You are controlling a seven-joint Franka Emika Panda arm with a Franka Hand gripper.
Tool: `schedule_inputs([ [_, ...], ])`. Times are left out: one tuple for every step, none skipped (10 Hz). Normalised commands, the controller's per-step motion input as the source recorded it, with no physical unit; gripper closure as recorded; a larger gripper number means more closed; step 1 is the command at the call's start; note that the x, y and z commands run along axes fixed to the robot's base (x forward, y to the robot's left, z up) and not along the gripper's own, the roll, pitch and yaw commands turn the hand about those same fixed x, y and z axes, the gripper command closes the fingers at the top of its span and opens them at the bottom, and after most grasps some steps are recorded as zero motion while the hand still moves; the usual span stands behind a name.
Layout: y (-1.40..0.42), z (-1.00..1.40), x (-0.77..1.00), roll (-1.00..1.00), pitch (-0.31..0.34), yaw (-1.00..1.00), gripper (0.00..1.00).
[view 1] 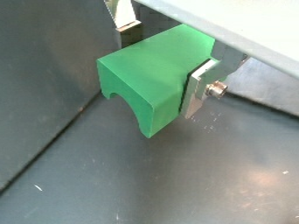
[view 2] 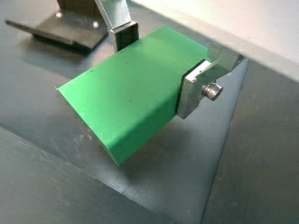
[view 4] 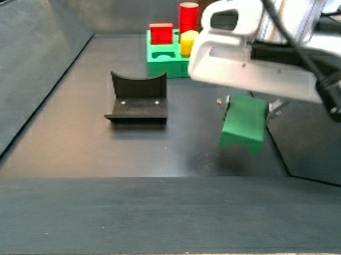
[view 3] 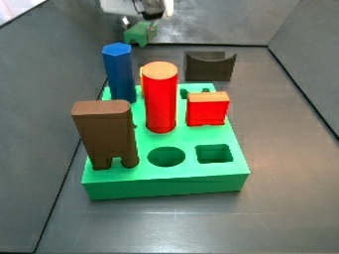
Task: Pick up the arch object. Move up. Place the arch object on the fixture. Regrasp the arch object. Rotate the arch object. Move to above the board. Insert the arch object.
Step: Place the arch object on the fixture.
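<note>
The arch object is a green block with a notch in one face, and it fills both wrist views. My gripper is shut on it. One silver finger lies flat on its side and the other meets its far edge. In a side view the arch object hangs under the gripper, low over the dark floor and to the right of the fixture. The board lies far from the gripper, with the fixture off to one side.
The board carries a brown arch-shaped block, a blue post, a red cylinder and a red cube. A round hole and a square hole are open. A dark grey wall runs close by the gripper.
</note>
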Motion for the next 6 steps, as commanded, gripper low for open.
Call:
schedule_inputs([
  [0.0, 1.0, 0.0, 0.0, 0.0, 0.0, 1.0],
  [0.0, 1.0, 0.0, 0.01, 0.011, 0.0, 1.0],
  [0.0, 1.0, -0.01, 0.01, 0.033, -0.01, 1.0],
  [0.0, 1.0, -0.02, 0.03, 0.046, -0.02, 1.0],
  [0.0, 1.0, -0.03, 0.04, 0.049, -0.02, 1.0],
  [0.0, 1.0, -0.03, 0.06, 0.057, -0.03, 1.0],
])
